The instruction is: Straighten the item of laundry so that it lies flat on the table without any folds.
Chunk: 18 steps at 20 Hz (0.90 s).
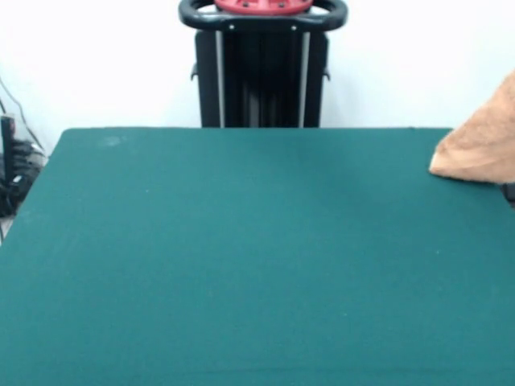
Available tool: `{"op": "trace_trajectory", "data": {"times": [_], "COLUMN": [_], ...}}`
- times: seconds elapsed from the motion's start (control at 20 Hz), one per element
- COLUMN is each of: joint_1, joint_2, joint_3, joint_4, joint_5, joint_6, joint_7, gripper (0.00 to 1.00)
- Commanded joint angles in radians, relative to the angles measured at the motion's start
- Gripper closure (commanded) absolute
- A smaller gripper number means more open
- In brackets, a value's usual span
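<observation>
The dark green tabletop (pixel 241 265) fills most of the front view, its felt-like surface bare across the middle and left. Behind its far edge stands the robot's black pedestal (pixel 261 76), topped by a black ring and a red base part (pixel 264 6). The tan terry towel (pixel 481 141) shows only at the right edge, a bunched, peaked mass cut off by the frame, its lower corner over the tabletop's far right part; whether it rests there or hangs I cannot tell. Dark cables (pixel 14 173) lie off the left side. The jaws are out of sight, so their state cannot be told.
</observation>
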Motion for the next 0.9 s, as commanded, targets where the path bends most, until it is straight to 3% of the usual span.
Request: {"op": "trace_trajectory", "data": {"times": [0.05,0.3,0.55,0.9], "joint_1": [-0.008,-0.016,-0.034,-0.059], "joint_2": [0.061,0.049,0.049,0.048], "joint_3": [-0.001,0.023,0.033,0.040], "joint_4": [-0.064,-0.153,-0.261,-0.236], "joint_5": [0.084,0.123,0.107,0.078], "joint_6": [0.153,0.228,0.326,0.297], "joint_7": [0.538,0.667,0.723,0.670], "gripper": [1.00,1.00,1.00,1.00]}}
